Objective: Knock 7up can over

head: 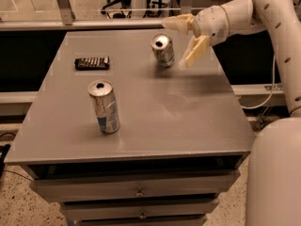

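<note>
The 7up can (pixel 163 50), white and green with a silver top, stands near the far edge of the grey table (pixel 188 117). It leans slightly, its top tipped to the left. My gripper (pixel 186 37) is open just right of the can. One cream finger (pixel 178 23) reaches behind the can's top. The other finger (pixel 195 51) hangs to the can's right, apart from it. The can is not between the fingers.
A slimmer silver can with a blue label (pixel 105 106) stands upright on the front left of the table. A flat black packet (pixel 92 62) lies at the far left. Drawers sit under the table front. My white base (pixel 275 173) fills the right edge.
</note>
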Robot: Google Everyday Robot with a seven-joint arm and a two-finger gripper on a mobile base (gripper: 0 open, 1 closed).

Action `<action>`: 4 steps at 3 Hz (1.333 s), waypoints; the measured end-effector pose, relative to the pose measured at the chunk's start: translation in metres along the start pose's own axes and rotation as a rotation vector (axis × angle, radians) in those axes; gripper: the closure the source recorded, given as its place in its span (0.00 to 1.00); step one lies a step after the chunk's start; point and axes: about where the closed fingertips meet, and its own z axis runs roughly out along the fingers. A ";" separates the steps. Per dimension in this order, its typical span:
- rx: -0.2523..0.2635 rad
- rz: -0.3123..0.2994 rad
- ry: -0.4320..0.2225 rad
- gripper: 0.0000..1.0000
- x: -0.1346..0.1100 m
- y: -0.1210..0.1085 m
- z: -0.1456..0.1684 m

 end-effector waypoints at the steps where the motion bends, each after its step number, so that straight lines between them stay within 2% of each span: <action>1: -0.076 -0.007 -0.022 0.00 -0.013 0.026 0.009; 2: -0.101 -0.005 -0.020 0.00 -0.014 0.038 0.015; 4: 0.049 0.009 0.020 0.00 0.006 0.007 -0.018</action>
